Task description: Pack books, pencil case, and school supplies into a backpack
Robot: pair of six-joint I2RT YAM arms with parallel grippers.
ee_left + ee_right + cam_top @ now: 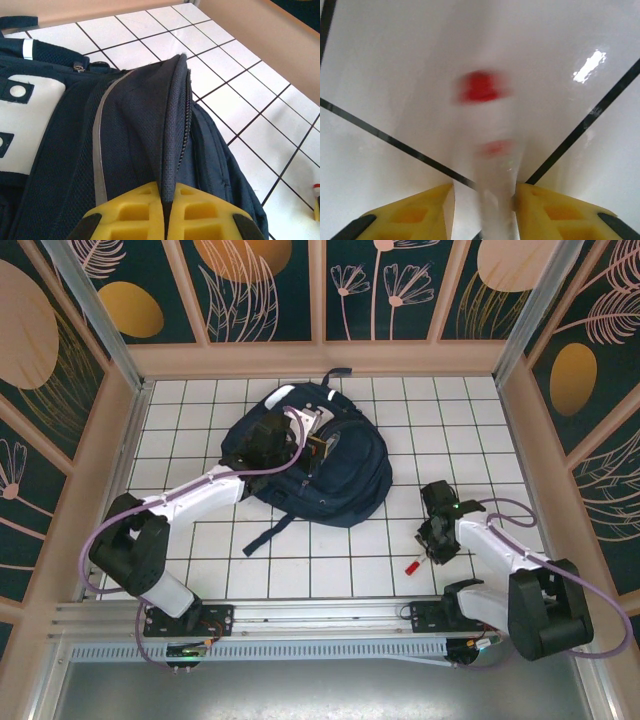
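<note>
pinching backpack [125, 130] zipper ridge, left end effector [165, 202] shut; right end effector [484, 210] around blurred pen [492, 165], cannot tell if gripped.

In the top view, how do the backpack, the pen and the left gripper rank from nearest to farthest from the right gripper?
1. pen, between the right gripper's jaws.
2. backpack, to its left, farther back.
3. left gripper, pinching the backpack's far side.
</note>
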